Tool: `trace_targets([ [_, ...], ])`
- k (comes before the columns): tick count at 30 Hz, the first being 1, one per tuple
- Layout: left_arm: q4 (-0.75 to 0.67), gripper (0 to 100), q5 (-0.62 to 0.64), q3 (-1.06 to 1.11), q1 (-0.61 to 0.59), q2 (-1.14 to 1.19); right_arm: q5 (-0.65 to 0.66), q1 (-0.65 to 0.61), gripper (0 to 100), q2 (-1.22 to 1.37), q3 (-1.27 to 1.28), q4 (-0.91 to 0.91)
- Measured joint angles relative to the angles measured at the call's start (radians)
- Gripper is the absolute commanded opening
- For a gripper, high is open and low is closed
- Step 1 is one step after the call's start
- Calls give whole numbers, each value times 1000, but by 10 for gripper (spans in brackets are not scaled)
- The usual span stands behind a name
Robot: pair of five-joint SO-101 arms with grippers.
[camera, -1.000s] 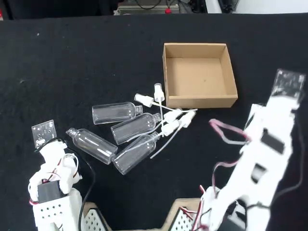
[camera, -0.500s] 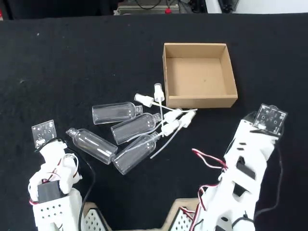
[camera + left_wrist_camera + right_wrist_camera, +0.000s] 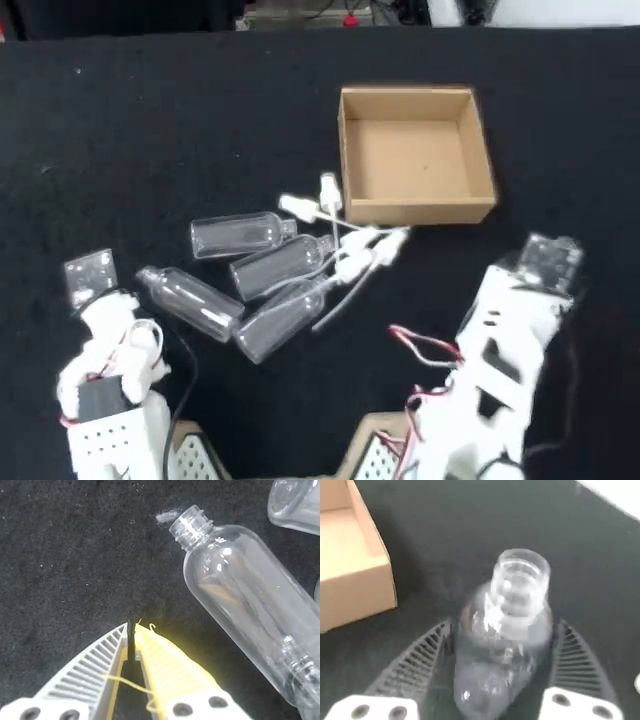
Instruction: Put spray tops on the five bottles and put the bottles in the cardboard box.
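Note:
My right gripper [image 3: 505,626] is opening around a clear bottle [image 3: 512,615] whose open neck points away from the wrist, close to the cardboard box [image 3: 355,580]. In the high view the right arm [image 3: 510,340] stands in front of the box [image 3: 415,212], toward its right side. Several uncapped clear bottles [image 3: 238,235] lie in a pile at mid-table, with white spray tops [image 3: 360,240] scattered between them and the box. Low over the black cloth, my left gripper [image 3: 132,630] is shut on nothing, beside the neck of one lying bottle [image 3: 240,605]. The left arm [image 3: 105,350] is at the front left.
The black cloth covers the whole table [image 3: 150,120]. The box's inside [image 3: 415,155] holds nothing. Thin dip tubes trail from the spray tops across the lying bottles. Red and white cables [image 3: 425,345] loop off the right arm.
The right arm has drawn back from beside the box toward the table's front edge and shifted left, the bottle still in its gripper. The left arm has kept still.

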Motion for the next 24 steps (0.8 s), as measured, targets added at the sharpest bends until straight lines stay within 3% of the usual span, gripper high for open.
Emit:
trace_targets([
  [15,0,30,0,0,0,0,0,14,325,-44,0,34],
  [18,0,30,0,0,0,0,0,28,325,-141,-5,153],
  [24,0,30,0,0,0,0,0,28,325,-428,-80,595],
])
